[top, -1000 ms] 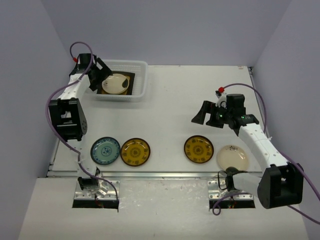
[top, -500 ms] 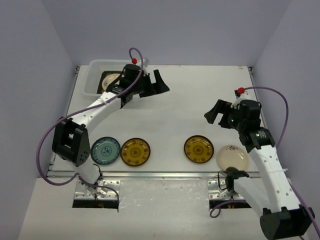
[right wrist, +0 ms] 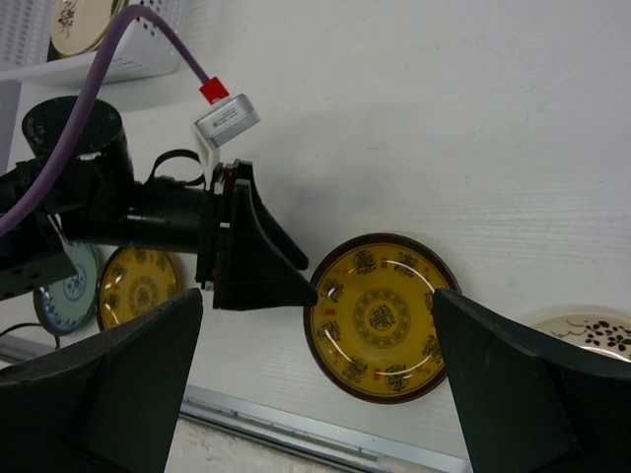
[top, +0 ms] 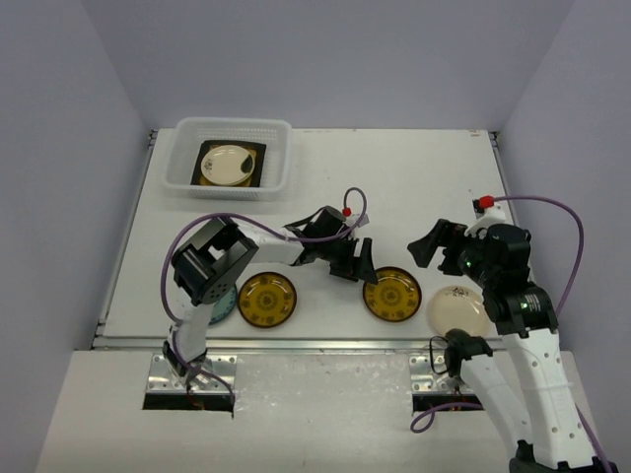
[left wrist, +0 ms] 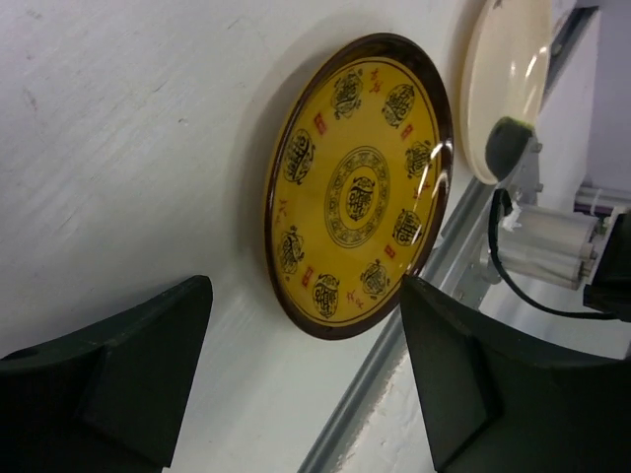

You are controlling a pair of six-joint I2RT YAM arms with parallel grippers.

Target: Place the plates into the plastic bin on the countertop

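Observation:
The plastic bin (top: pixel 276 158) stands at the back left and holds a dark-rimmed square plate with a cream round plate (top: pixel 226 165) on it. Near the front edge lie a blue patterned plate (top: pixel 226 303), half hidden by my left arm, two yellow-brown patterned plates (top: pixel 267 299) (top: pixel 391 294) and a cream plate (top: pixel 457 310). My left gripper (top: pixel 357 264) is open and empty, low at the left rim of the right yellow-brown plate (left wrist: pixel 360 192). My right gripper (top: pixel 434 246) is open and empty, above that same plate (right wrist: pixel 383 317).
A metal rail (top: pixel 296 345) runs along the front table edge, just past the plates. My left arm stretches across the middle of the table, and its gripper (right wrist: pixel 261 261) lies close below my right gripper. Grey walls enclose the table.
My left arm has swung from the bin across the table to the right yellow-brown plate. My right gripper has shifted slightly right and toward the front. The plates have not moved.

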